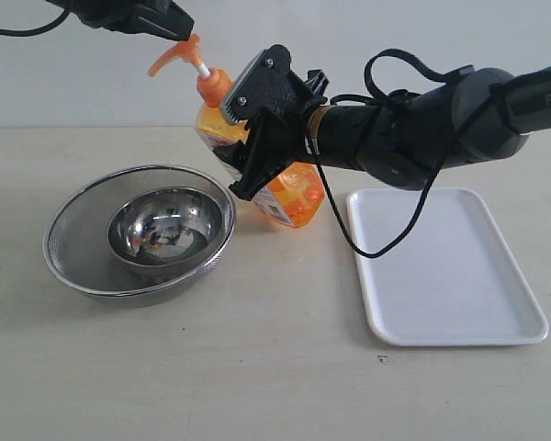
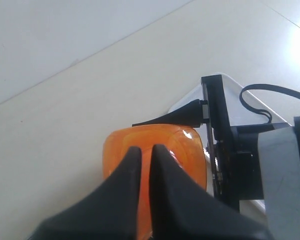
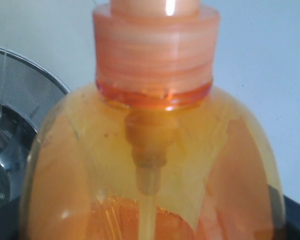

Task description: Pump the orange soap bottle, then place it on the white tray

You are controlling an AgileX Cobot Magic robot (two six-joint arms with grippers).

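Two grippers on one bottle here, and it looks a bit sketchy to me. The right gripper [image 1: 248, 138] has its black jaws clamped across the shoulder of the tall translucent orange plastic soap bottle [image 1: 296, 197]. The bottle is just beside one long rim of the flat glossy white rectangular tray [image 1: 459, 322] and leans away from it. Its top tips toward the round steel bowl [image 1: 165, 225] in its mesh strainer [image 1: 69, 230], which sits further out from the tray on that same side. I can't tell if the base rests on the table [image 1: 275, 386] or hangs just off it. The left gripper [image 2: 146, 150] is pinched nearly closed with nothing between its fingers, tips right at the orange pump head [image 1: 173, 57]. Plenty of white stem [image 1: 202, 71] is showing, so I'd guess the pump isn't pressed yet. My worry is the tilt: a push would land off-axis, so those narrow tips could skid off the curved head or the bottle could twist in the jaws. I also can't tell if the spout is actually over the bowl, so soap might hit the table. Later on, setting it on the tray leaning like this would probably tip it over, or the low rim could catch the base.
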